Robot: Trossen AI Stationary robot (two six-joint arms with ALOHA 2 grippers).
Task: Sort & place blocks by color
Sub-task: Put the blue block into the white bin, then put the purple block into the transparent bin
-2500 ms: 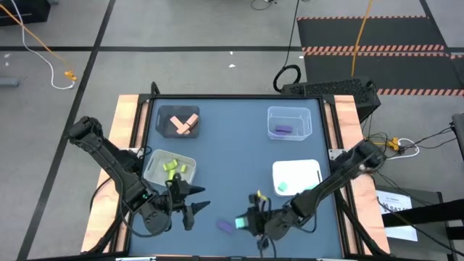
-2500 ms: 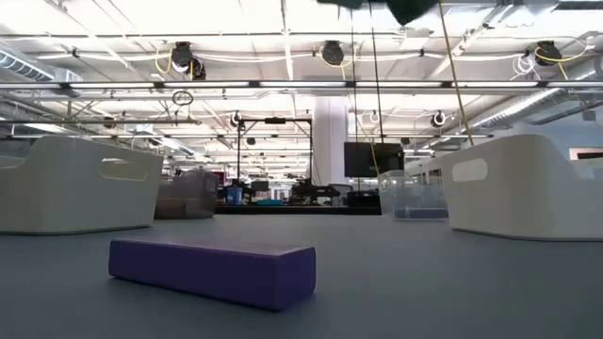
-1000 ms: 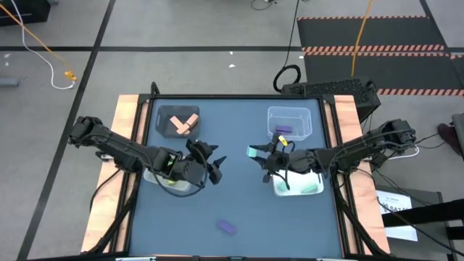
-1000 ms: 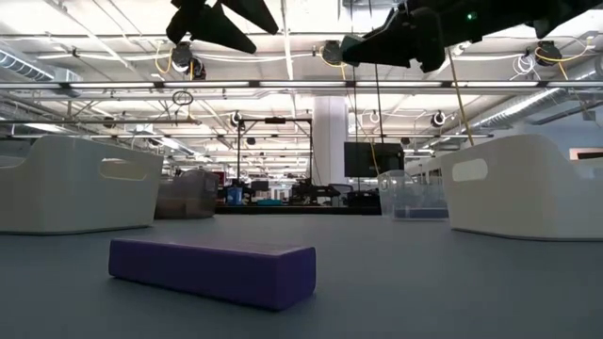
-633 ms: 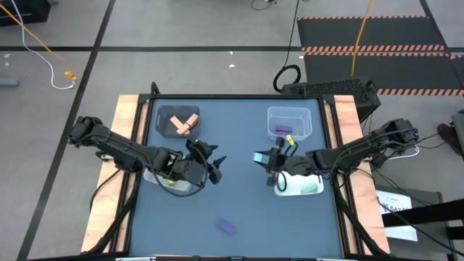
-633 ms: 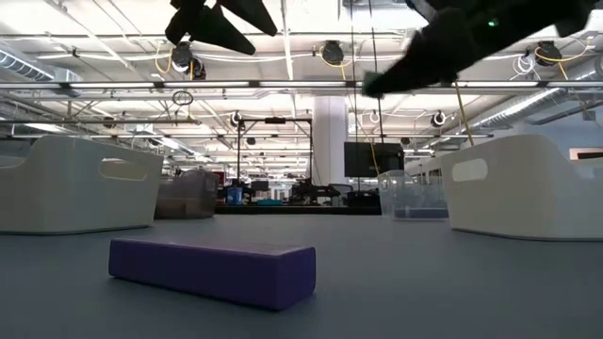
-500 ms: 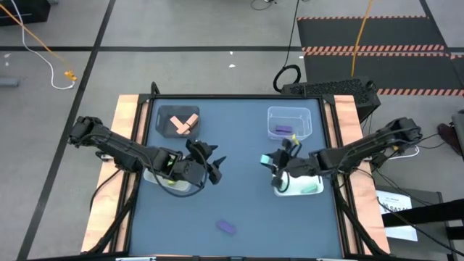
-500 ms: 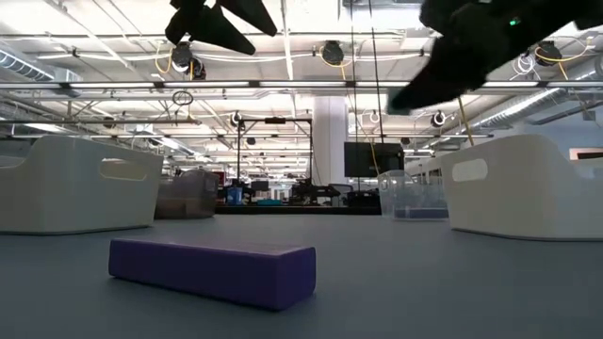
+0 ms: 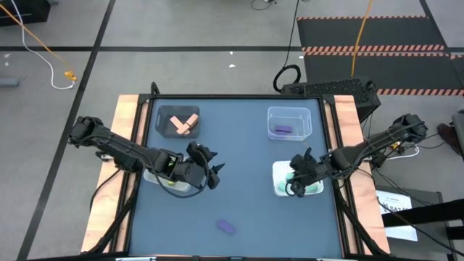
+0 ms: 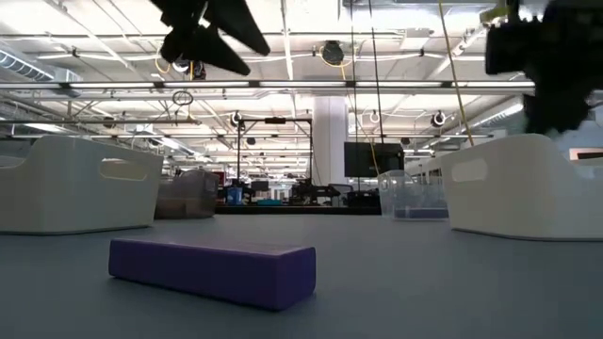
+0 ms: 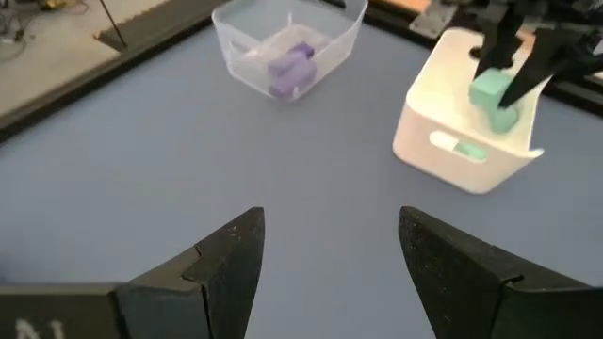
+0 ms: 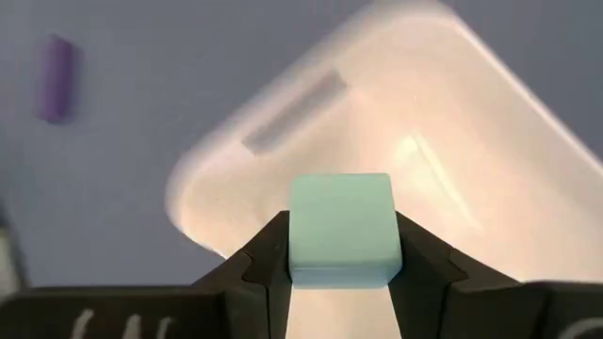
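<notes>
1. The right gripper (image 12: 339,247) is clamped on a light teal block (image 12: 340,226), one finger on each side of it. It hangs directly over the white bin (image 9: 279,171) at the right middle of the high view, so the coming release needs only a short way down.
2. In the left wrist view, a second teal block (image 11: 503,119) already lies in that bin.
3. The left gripper (image 9: 212,172) hovers with fingers apart, left of centre in the high view, beside the bin with yellow-green blocks (image 9: 172,181).
4. One purple bar (image 9: 227,227) lies loose at the lower centre of the table (image 9: 239,156), its long axis a little diagonal. I judge the left arm is nearer to it.
5. The clear bin (image 9: 290,122), upper right, holds a purple block (image 9: 283,130); the dark bin (image 9: 178,122), upper left, holds salmon blocks (image 9: 183,125).
6. The table surface is dark blue-grey and smooth; behind it is a large hall with ceiling lights.
</notes>
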